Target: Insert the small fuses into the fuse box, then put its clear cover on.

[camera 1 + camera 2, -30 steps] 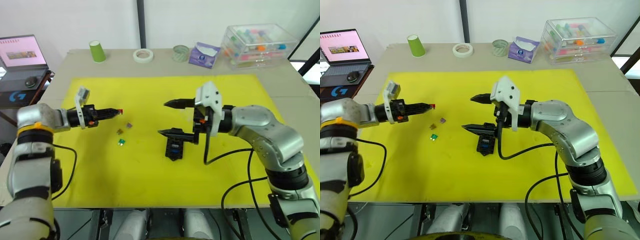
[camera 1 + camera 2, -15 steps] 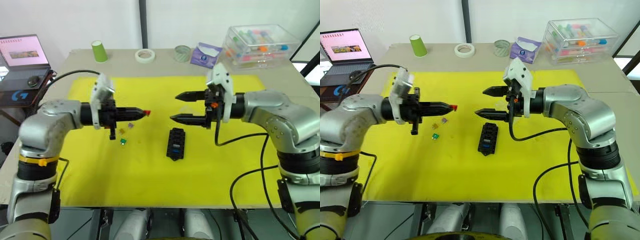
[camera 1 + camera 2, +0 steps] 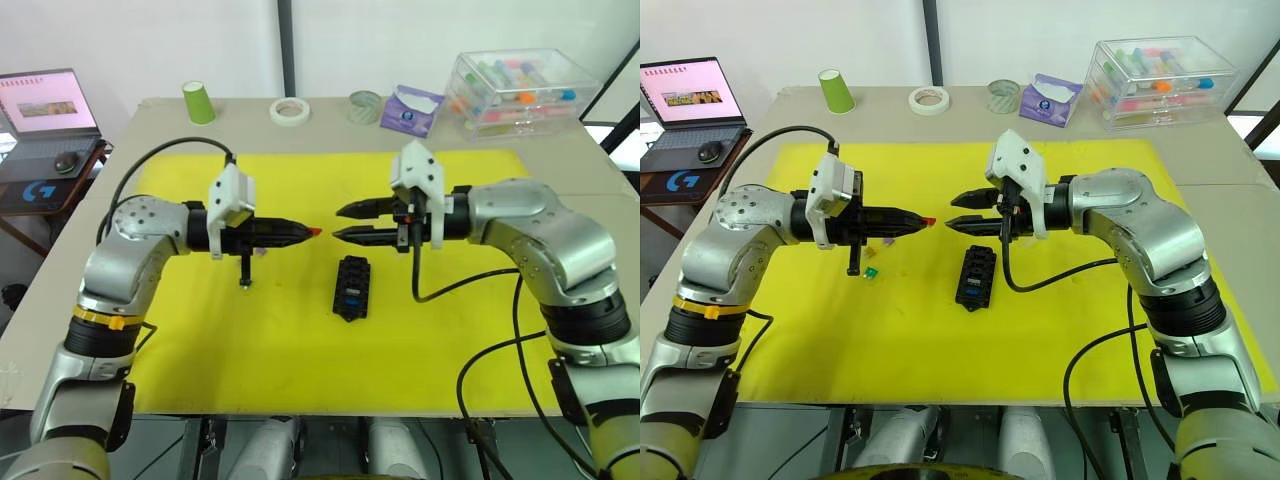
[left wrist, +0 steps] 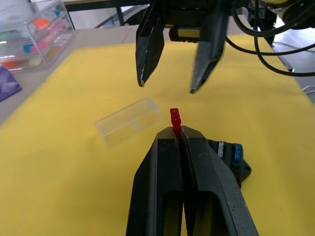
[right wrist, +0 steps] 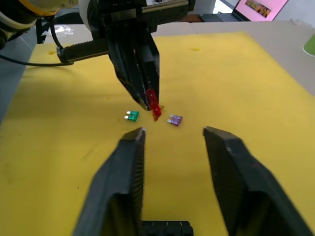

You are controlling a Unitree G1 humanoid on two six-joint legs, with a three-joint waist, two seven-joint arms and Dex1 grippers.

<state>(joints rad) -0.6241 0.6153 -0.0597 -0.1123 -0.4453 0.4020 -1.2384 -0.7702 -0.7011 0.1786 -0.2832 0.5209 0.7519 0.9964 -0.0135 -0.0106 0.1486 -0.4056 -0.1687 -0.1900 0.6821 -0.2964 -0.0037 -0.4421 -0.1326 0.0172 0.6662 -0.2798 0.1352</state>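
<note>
red blade fuse (image 4: pixel 174 118) pinched at the very tips of the left gripper (image 3: pixel 308 232), whose two black fingers are closed flat on its lower part so that only the coloured head pokes out beyond them. right gripper (image 3: pixel 342 223) faces it tip to tip, fingers spread with a gap between them, close to the fuse but not touching it; it holds nothing. both hang in the air above the yellow mat (image 3: pixel 300 340)

black fuse box (image 3: pixel 351 287) lies on the mat just below and in front of the two grippers, with a blue fuse (image 3: pixel 350 293) already seated in one slot. clear cover (image 4: pixel 129 120) lies flat on the mat beyond the fuse, hard to make out. green fuse (image 5: pixel 131 115) and purple fuse (image 5: pixel 175 119) lie loose on the mat close together, under the left arm

likely a hand-over of the fuse. it should be very light and rigid, smooth plastic, so it can twist or pop out of a pinch; the free head is the only place the right fingers can take it, squarely across its flat faces. the metal blades, hidden between the left fingers, must stay free to enter a slot. the cover looks thin and slippery, best held by its long edges
</note>
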